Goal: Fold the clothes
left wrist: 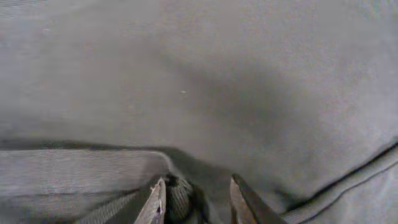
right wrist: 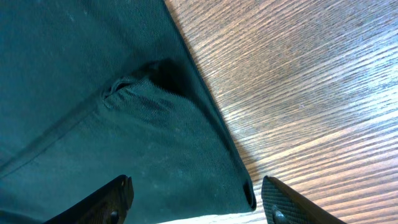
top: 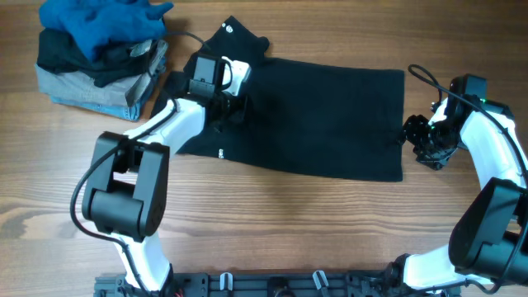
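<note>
A black garment (top: 322, 115) lies spread flat across the middle of the table. My left gripper (top: 224, 106) is down on its upper left part, near the collar. In the left wrist view its jaws (left wrist: 198, 200) are partly open, with a bunched fold of ribbed black fabric (left wrist: 180, 198) standing between them against the left finger. My right gripper (top: 414, 134) is at the garment's right edge. In the right wrist view its jaws (right wrist: 196, 202) are wide open, straddling the garment's hem corner (right wrist: 186, 155), which lies on the wood.
A stack of folded clothes (top: 99, 54) with a blue piece on top stands at the back left corner. Bare wooden table (top: 289, 223) runs in front of the garment and to its right (right wrist: 311, 93).
</note>
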